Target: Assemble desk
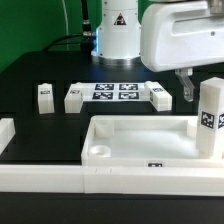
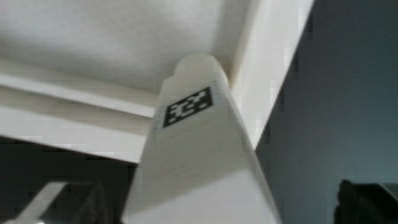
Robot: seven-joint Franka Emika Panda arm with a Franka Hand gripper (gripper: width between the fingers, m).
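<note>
**White leg stands unheld at the corner**

The desk panel [image 1: 140, 140] lies at the table's front. One leg [image 1: 210, 118] stands upright at its corner, on the exterior view's right. The gripper [image 1: 186, 93] hangs just beside the leg, jaws spread and holding nothing. If the leg is barely seated, a brushing finger could topple it.

Desk panel [image 1: 140, 150]: white plastic, smooth, with a soft sheen on the raised rim.
Upright leg [image 1: 210, 118]: white plastic block, smooth and faintly glossy.
Leg tag [image 2: 189, 104]: black-and-white print, matt and flat to the surface.
Loose legs [image 1: 44, 94]: the same smooth white plastic.
Marker board [image 1: 115, 93]: thin white sheet, matt, printed with black tags.
Worktop [image 1: 30, 75]: black, matt and even — material cannot be told.
Arm casing [image 1: 185, 35]: white, hard and glossy — looks like plastic.
</note>
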